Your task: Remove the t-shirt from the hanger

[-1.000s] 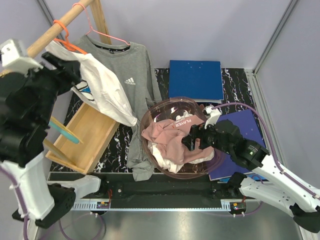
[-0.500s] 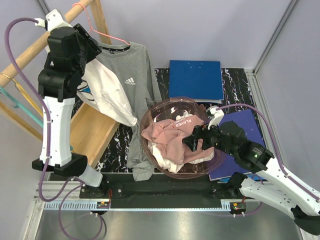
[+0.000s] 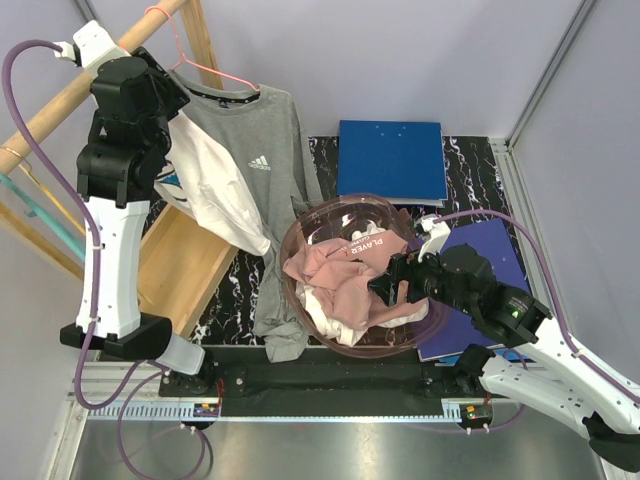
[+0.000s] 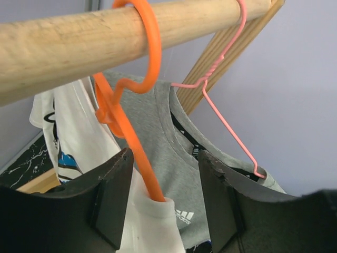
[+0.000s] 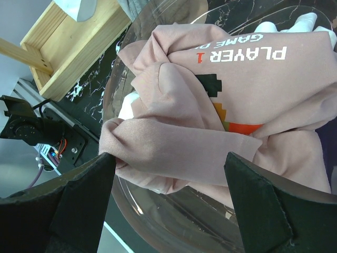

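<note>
A white t-shirt [image 3: 215,190] hangs on an orange hanger [image 4: 136,155] hooked over the wooden rail [image 3: 60,100]. My left gripper [image 3: 168,108] is up at the rail and open. In the left wrist view [image 4: 163,174] its jaws stand on either side of the hanger's sloping arm and the white collar [image 4: 155,216], without closing on them. A grey t-shirt [image 3: 262,135] hangs behind on a pink wire hanger [image 4: 226,124]. My right gripper [image 3: 396,284] is open and empty over a pink t-shirt [image 5: 210,105] in a clear bowl [image 3: 300,235].
A wooden tray [image 3: 170,270] lies under the white shirt. A blue book [image 3: 392,160] lies at the back and another [image 3: 490,250] lies under the right arm. A teal hanger [image 3: 40,220] is at the far left. Grey walls close in both sides.
My left arm has moved in closer at the rail, and its open jaws have come around the orange hanger. My right arm has barely moved.
</note>
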Robot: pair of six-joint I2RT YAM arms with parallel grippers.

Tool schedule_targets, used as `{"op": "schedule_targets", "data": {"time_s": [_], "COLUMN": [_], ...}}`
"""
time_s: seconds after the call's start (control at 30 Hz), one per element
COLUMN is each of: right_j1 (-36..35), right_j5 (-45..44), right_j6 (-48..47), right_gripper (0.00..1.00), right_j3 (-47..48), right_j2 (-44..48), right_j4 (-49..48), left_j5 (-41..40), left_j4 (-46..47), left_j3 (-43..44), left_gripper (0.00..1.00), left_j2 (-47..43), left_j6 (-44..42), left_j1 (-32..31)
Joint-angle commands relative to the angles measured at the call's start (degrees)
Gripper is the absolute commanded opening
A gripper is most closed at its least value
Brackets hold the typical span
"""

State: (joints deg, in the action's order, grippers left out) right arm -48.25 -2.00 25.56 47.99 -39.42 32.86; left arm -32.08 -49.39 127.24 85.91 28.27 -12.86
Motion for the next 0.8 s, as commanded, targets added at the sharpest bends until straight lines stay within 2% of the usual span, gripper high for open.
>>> {"op": "schedule_targets", "data": {"time_s": [0.0,0.63,0.73,0.77], "right_j1": [0.3,0.3,0.3,0.3], "right_j5": [-0.3,-0.4,-0.6,-0.7], "right_j6": [-0.4,-0.3,-0.3,-0.3], "right_gripper": [0.92,0.92,0.92,0.92], "right_j3": [0.8,0.4,0.4,0.4], "right_j2": [0.1,0.6,0.8,0.7], "right_j4": [-1.1,-1.4,-1.3,-1.5], "left_j5": [-3.8,-0.8,-0.9,-1.1], "left_j4": [4.2,-1.1,-0.7,-0.7], "left_j3": [-0.7,1.3,1.8,2.0], "left_gripper": [0.57,0.55,0.52,0.48], "left_j2": [-2.7,2.9,3.7,3.8], "left_j6": [-1.3,4.2,4.2,4.1], "left_j1": [0.8,4.3,4.7,4.7]}}
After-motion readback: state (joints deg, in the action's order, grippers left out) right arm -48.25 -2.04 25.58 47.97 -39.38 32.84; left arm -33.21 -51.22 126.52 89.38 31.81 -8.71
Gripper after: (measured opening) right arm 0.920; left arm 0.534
